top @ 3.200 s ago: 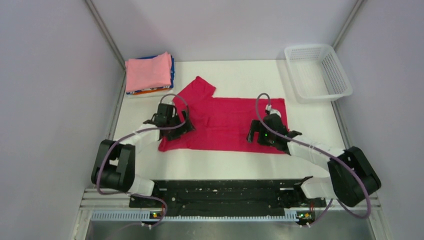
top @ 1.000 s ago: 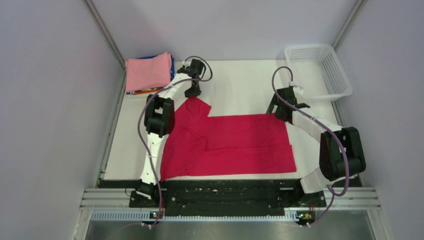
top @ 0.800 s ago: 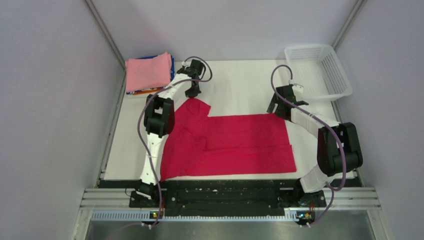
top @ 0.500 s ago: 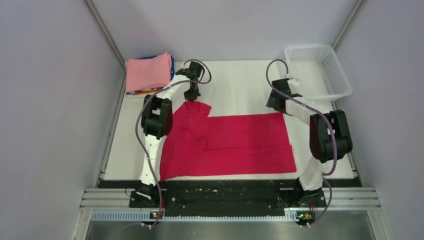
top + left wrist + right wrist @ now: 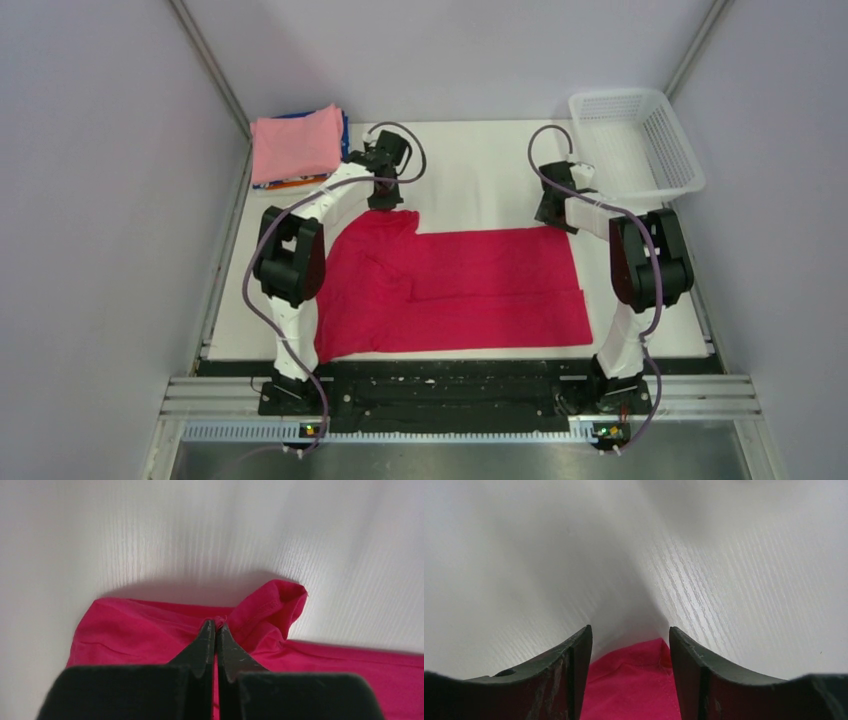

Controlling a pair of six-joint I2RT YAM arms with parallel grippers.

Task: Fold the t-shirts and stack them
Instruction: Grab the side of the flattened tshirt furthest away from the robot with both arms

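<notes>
White surface [image 5: 480, 170] between pale grey walls [image 5: 100, 200], and both arms reach out to the far edge of the crimson t-shirt [image 5: 450, 280]. The left claw [image 5: 215, 625] is pinched right down, tips together with no gap, clamped on a ruck of red cloth just beside the curled sleeve [image 5: 272, 605]; from above, that left claw [image 5: 385, 200] sits at the shirt's far left corner. The right claw [image 5: 629, 635] stands well apart, fingers spread, with the shirt's far right corner showing between them; whether it touches the cloth, I cannot tell; overhead, it [image 5: 550, 212] hangs at that corner.

Round about: a folded stack [image 5: 300, 160] sits in the far left corner, pink t-shirt [image 5: 297, 143] on top, blue and orange edges peeking beneath; a white mesh basket [image 5: 640, 150] stands in the far right corner, apart from the right arm; nothing lies between the claws and the cloth.

The crimson shirt lies spread across the middle of the surface, mostly flat, with lengthwise creases and a stepped edge on its right side.
</notes>
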